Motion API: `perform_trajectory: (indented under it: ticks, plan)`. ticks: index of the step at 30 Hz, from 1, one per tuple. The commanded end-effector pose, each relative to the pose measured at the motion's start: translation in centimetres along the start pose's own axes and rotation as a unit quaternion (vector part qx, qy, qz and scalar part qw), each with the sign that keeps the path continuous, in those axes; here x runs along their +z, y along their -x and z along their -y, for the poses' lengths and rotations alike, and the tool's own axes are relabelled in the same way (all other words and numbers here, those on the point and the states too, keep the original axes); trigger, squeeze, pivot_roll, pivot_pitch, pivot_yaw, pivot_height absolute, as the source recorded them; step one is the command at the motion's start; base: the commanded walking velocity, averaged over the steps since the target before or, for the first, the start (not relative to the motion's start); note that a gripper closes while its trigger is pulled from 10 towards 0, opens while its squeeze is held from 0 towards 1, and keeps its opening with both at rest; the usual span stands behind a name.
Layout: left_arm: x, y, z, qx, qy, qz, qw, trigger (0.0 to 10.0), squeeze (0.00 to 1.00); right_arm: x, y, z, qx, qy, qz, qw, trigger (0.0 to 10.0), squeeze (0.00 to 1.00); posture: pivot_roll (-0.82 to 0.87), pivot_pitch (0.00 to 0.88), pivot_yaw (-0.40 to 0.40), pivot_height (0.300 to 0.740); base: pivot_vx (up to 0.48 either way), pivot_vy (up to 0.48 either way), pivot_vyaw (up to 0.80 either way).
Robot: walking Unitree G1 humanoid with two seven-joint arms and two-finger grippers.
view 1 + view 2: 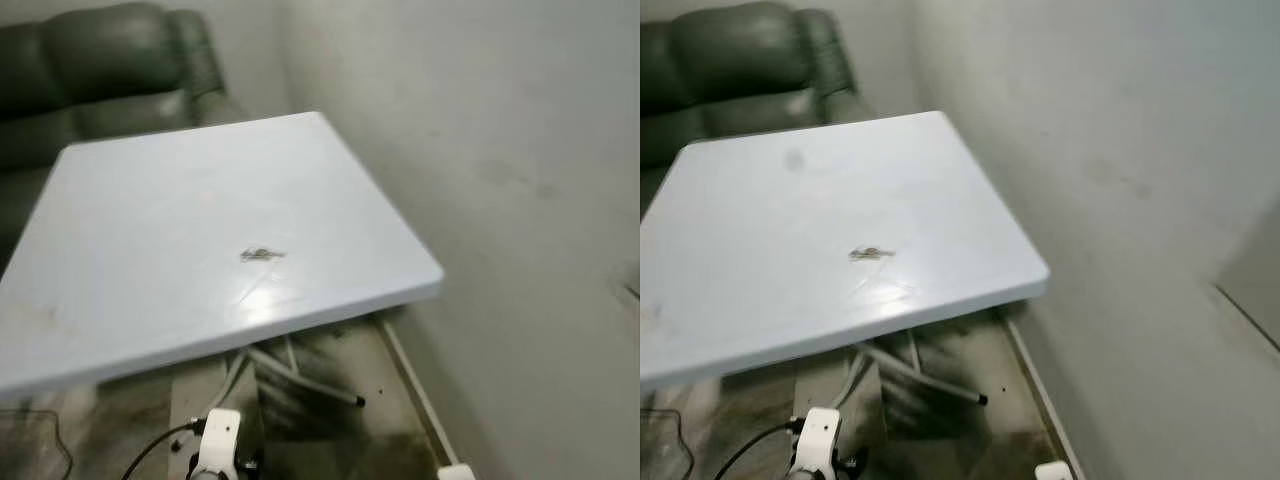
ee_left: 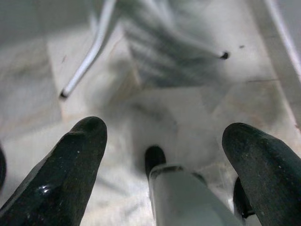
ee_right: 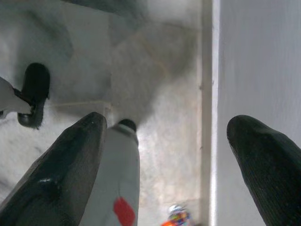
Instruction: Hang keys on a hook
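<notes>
Both pincers hang low with nothing in them: left gripper [image 2: 162,155] has its fingers spread apart over the floor [image 2: 188,108], right gripper [image 3: 164,160] likewise spread, beside the wall [image 3: 263,56].

Step, as I judge it: approach, before any pickup. Next move calls for stepping up to the table [image 1: 150,200], raising an arm and closing on the keys [image 1: 262,254].

Sofa [image 1: 100,70] behind the table, dark green, padded, leather-like. Wall pale, flat, slightly stained. Table white, smooth, glossy, square with rounded corners, on thin metal legs [image 1: 300,380]. Floor mottled, stone-like. Keys small, dark metal, lying flat toward the table's front edge. Hook: can't tell where.
</notes>
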State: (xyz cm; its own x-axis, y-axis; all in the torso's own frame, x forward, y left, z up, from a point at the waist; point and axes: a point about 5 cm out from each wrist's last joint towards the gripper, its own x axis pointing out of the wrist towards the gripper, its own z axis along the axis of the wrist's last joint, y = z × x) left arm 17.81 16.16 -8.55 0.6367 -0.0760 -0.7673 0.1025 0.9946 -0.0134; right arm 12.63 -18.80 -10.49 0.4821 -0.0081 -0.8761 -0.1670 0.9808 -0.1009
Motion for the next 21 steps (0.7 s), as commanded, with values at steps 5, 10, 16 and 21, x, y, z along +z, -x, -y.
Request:
perform_trajectory:
  ticks: [5, 10, 16, 21]
  plan:
    - [0.09, 0.04, -0.74, 0.010, -0.005, -0.003, 1.000, 10.0, 0.00, 0.77, -0.19, -0.72, 0.009, -0.006, 0.012, 1.000, 10.0, 0.00, -0.02, 0.000, 0.022, 0.740, 0.000, 0.000, 0.80]
    - [0.07, 0.04, -0.77, 0.010, -0.004, -0.003, 1.000, 10.0, 0.00, 0.74, -0.18, -0.70, 0.009, -0.008, 0.011, 1.000, 10.0, 0.00, -0.01, 0.000, 0.022, 0.740, 0.000, 0.000, 0.80]
    - [0.09, 0.04, -0.82, 0.011, -0.002, -0.003, 1.000, 10.0, 0.00, 0.79, -0.18, -0.71, 0.009, -0.023, 0.014, 1.000, 10.0, 0.00, -0.01, 0.000, 0.021, 0.740, 0.000, 0.000, 0.53]
    - [0.12, 0.04, -0.85, 0.011, -0.002, -0.002, 1.000, 10.0, 0.00, 0.73, -0.17, -0.73, 0.011, -0.024, 0.013, 1.000, 10.0, 0.00, -0.01, 0.000, 0.022, 0.740, 0.000, 0.000, 0.00]
